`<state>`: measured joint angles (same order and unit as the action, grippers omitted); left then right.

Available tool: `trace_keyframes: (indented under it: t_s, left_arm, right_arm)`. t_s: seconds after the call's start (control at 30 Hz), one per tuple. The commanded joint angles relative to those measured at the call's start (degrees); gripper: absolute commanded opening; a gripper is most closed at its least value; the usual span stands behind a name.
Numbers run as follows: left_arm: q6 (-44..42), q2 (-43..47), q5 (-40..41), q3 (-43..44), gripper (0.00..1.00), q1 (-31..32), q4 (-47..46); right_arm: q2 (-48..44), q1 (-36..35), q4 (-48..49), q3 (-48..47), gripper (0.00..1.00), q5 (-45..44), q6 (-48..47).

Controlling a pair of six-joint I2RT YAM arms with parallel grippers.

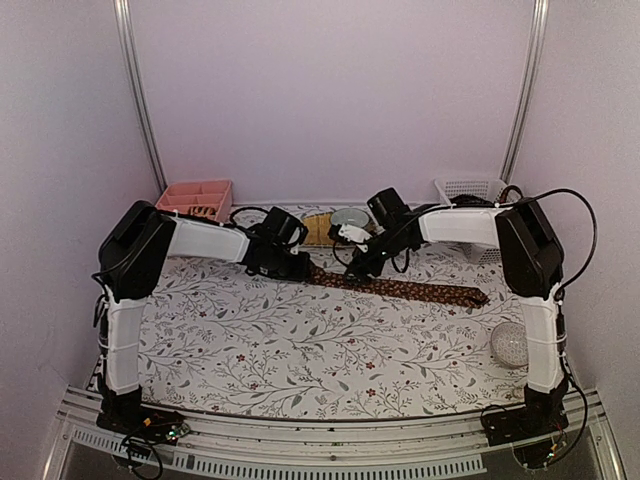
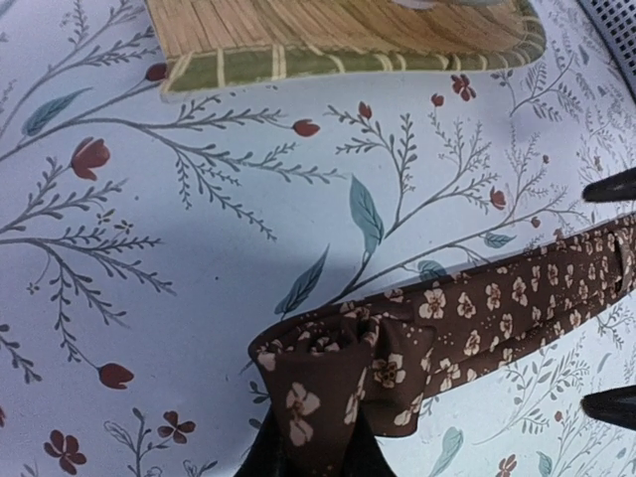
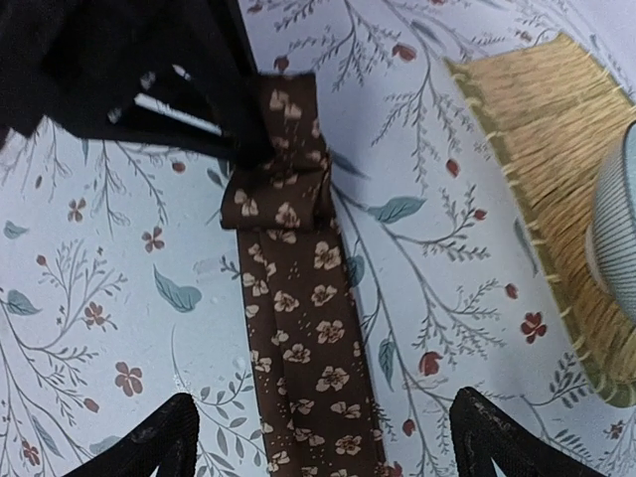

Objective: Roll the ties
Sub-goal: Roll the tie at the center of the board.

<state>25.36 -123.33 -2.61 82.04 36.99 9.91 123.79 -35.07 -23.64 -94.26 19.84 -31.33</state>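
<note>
The left fingers [image 1: 300,268] pinch the folded end of a brown flower-print tie [image 1: 410,289] near the middle of the floral counter [image 1: 250,340] — the fabric there doubled over into a small bunch. The rest of the tie lies flat, running out toward 3 o'clock. The right fingers [image 3: 323,412] stand wide, one on each side of the strip. A woven mat [image 1: 318,229] lies at 12 o'clock from the fold, apart from the tie.
</note>
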Motion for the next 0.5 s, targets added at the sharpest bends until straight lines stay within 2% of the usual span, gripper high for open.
trace_keyframes:
  t_s: [0.0, 0.27, 0.47]
  left_arm:
    - [0.51, 2.25, -2.06, -1.59, 0.09, -1.15, -1.05]
    - [0.64, 2.47, -3.3, -1.84, 0.09, -1.4, -1.46]
    - [0.59, 2.91, -2.65, -1.71, 0.09, -1.56, -1.15]
  right_arm:
    - [6.93, -1.11, -3.4, 0.27, 0.87, -3.87, -3.03]
    - [10.15, -2.13, -7.72, -2.19, 0.83, -6.84, -3.29]
    - [12.45, -2.55, -10.12, -1.96, 0.66, -8.08, -2.53]
